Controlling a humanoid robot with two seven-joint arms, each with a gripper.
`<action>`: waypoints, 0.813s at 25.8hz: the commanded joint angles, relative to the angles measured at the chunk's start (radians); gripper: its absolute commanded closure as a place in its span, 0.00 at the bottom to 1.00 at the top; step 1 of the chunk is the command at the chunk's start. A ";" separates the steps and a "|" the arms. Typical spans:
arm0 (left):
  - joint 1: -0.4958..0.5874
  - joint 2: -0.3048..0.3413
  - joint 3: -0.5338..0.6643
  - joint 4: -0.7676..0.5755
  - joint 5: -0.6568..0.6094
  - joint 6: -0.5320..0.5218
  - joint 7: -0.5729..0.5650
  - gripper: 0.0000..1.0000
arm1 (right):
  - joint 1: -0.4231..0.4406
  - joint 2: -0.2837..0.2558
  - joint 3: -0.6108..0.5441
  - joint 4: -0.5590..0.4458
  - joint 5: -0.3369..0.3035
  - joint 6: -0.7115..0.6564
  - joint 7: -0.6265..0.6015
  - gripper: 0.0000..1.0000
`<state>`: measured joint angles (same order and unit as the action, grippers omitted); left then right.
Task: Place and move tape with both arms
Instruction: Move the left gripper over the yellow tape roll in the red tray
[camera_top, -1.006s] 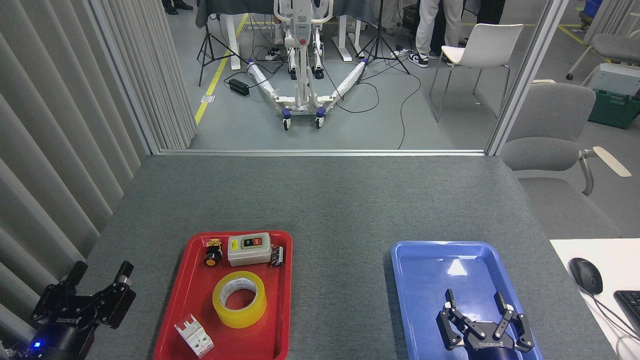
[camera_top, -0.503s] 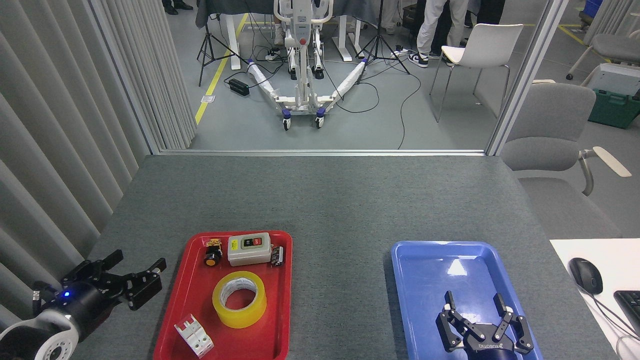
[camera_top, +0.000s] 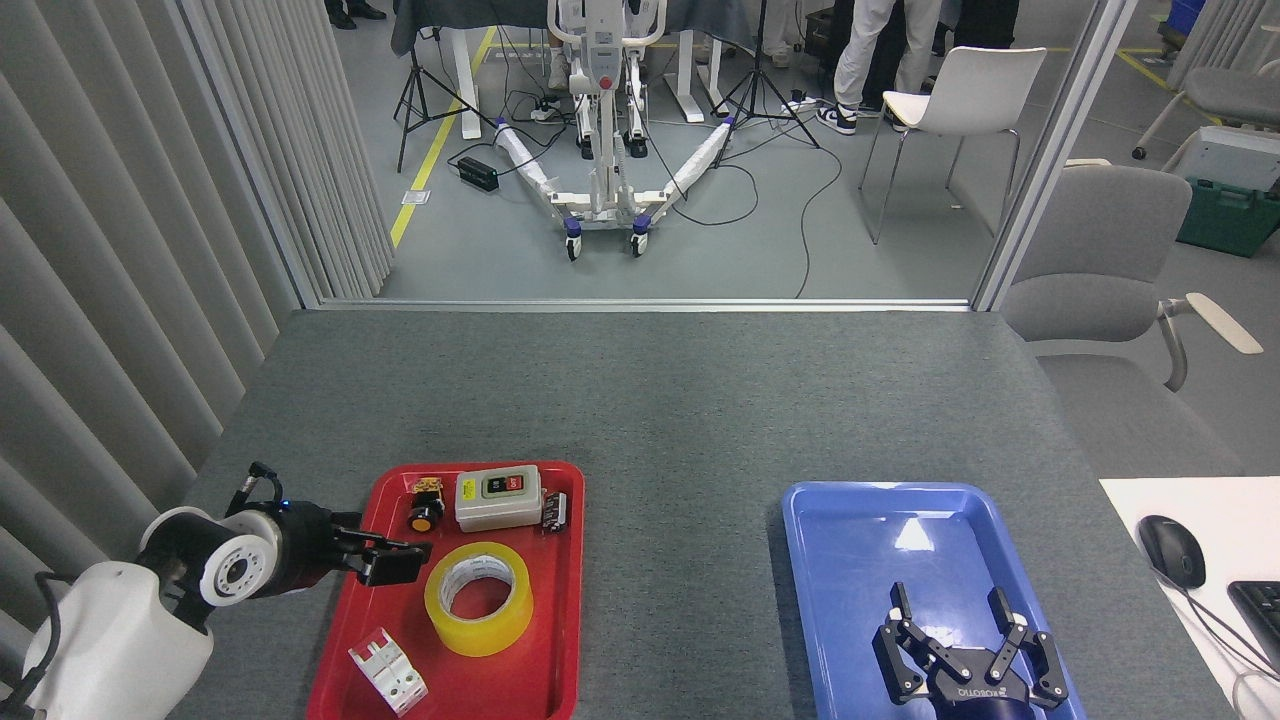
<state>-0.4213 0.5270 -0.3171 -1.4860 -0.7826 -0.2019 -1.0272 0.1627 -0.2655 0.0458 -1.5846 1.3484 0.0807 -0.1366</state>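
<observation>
Nearest you, your right gripper (camera_top: 968, 622) hangs low over the near end of the blue tray (camera_top: 830, 560), its fingers (camera_top: 901, 601) spread wide with nothing between them. That tray shows only bare blue floor, so it reads as the likely place for the tape to end up, though the task sentence does not say so.

Across on your left, the white plastic clip (camera_top: 388, 672) lies at the near end of the red tray (camera_top: 560, 640); leave it alone. Just beyond it the tape (camera_top: 479, 598) lies flat in the middle of that tray, core opening upward, untouched.

Your left gripper (camera_top: 392, 560) reaches in sideways over the tray's left rim and sits just beside the roll's left edge, apart from it as far as you can see. It is seen edge-on and dark, so you cannot tell how far its fingers stand apart.

Beyond the roll, at the tray's far end, sit a small push-button (camera_top: 424, 505), a grey switch box (camera_top: 498, 498) and a small dark part (camera_top: 555, 509), all close to the tape's far side.

Judging by this, you are on the approach to the first pickup. The next move calls for the left fingers to straddle the roll's wall, one inside the core and one outside, or span the whole roll, without nudging it into the switch box. Beyond the trays the grey counter (camera_top: 640, 400) is bare.
</observation>
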 joint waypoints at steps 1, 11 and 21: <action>-0.048 -0.005 -0.053 0.052 0.020 0.033 -0.030 0.00 | 0.000 0.000 0.002 0.000 0.000 0.001 -0.002 0.01; -0.192 -0.061 -0.252 0.148 0.089 0.341 -0.183 0.00 | 0.003 0.008 0.002 0.002 0.002 -0.001 -0.002 0.01; -0.281 -0.108 -0.361 0.288 0.083 0.329 -0.191 0.00 | 0.003 0.005 0.006 0.005 0.002 0.002 -0.002 0.01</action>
<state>-0.6716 0.4375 -0.6487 -1.2533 -0.6982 0.1323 -1.2170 0.1657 -0.2598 0.0500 -1.5802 1.3499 0.0812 -0.1378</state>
